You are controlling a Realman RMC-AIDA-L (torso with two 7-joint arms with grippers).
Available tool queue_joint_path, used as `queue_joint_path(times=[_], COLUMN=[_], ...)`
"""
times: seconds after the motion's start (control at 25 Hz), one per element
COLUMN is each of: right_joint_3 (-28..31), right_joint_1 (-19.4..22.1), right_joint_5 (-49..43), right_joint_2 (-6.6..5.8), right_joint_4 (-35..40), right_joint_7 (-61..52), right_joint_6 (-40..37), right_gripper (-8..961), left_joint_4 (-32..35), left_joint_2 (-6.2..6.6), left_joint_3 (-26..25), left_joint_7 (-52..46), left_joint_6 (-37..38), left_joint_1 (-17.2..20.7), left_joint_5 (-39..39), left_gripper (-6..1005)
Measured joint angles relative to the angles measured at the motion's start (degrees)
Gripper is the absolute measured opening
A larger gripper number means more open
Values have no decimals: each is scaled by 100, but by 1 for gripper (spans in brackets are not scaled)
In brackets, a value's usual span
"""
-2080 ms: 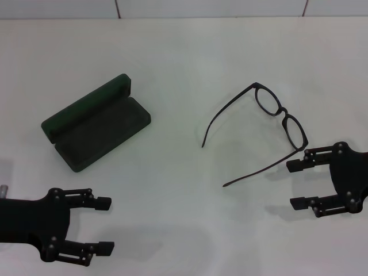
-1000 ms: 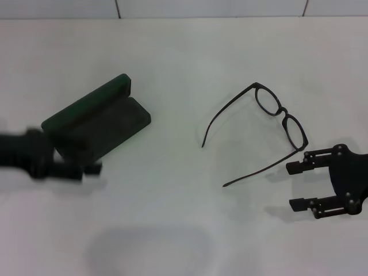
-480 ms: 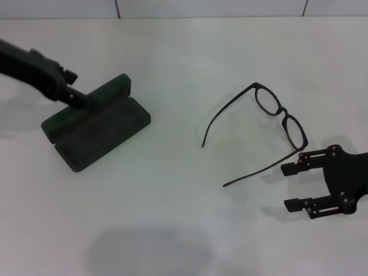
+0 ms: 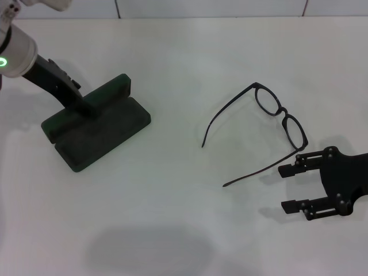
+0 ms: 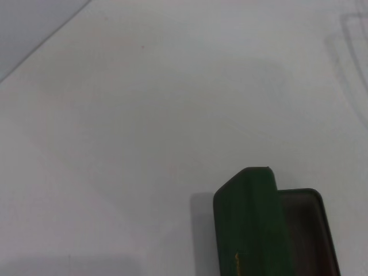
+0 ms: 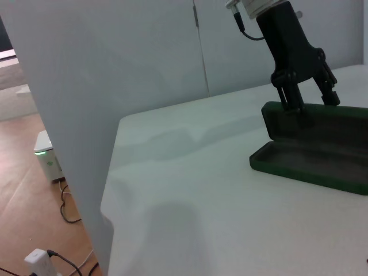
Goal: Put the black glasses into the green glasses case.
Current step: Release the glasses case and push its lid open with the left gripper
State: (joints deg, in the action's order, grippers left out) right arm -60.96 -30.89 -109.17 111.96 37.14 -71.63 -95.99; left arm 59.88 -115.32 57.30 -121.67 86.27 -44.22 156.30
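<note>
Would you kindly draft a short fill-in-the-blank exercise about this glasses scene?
1. The green glasses case lies with its lid ____.
2. The black glasses rest on the ____.
3. The gripper at the case's lid is the ____ gripper.
4. The right gripper holds ____.

Missing words: open; table; left; nothing

The green glasses case [image 4: 96,127] lies open on the white table [image 4: 172,218], over on the robot's left side. The left gripper [image 4: 86,107] reaches down to the lid of the case. The black glasses [image 4: 270,123] lie on the table well apart from the case, with both thin arms spread out. The right gripper [image 4: 287,187] sits just beside the glasses, with its two fingers spread apart and nothing between them.
</note>
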Motion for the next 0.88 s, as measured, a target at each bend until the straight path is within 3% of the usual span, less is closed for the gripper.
queue_joint_path(times=[0.16,0.32,0.52,0.88], right_joint_3=[15,54,63,52], right_joint_1=[6,11,22,24], right_joint_5=[0,0,0,1], right_joint_2=[4,4,-6,-1], right_joint_4=[-2,-5,-6,-6], right_joint_7=[0,0,0,0], right_joint_6=[26,38,51,119], right_gripper=[647,645,643,638], left_joint_4=[-9,26,468,347], left_joint_2=[0,-16,-136,-137], left_joint_3=[40,75,123,252], left_joint_7=[-9,90,241,252], left_joint_6=[-76,-86,-93,-68], left_joint_1=[-7,-9,163,130], left_joint_5=[7,12,-57,-31], left_gripper=[853,755,577,326])
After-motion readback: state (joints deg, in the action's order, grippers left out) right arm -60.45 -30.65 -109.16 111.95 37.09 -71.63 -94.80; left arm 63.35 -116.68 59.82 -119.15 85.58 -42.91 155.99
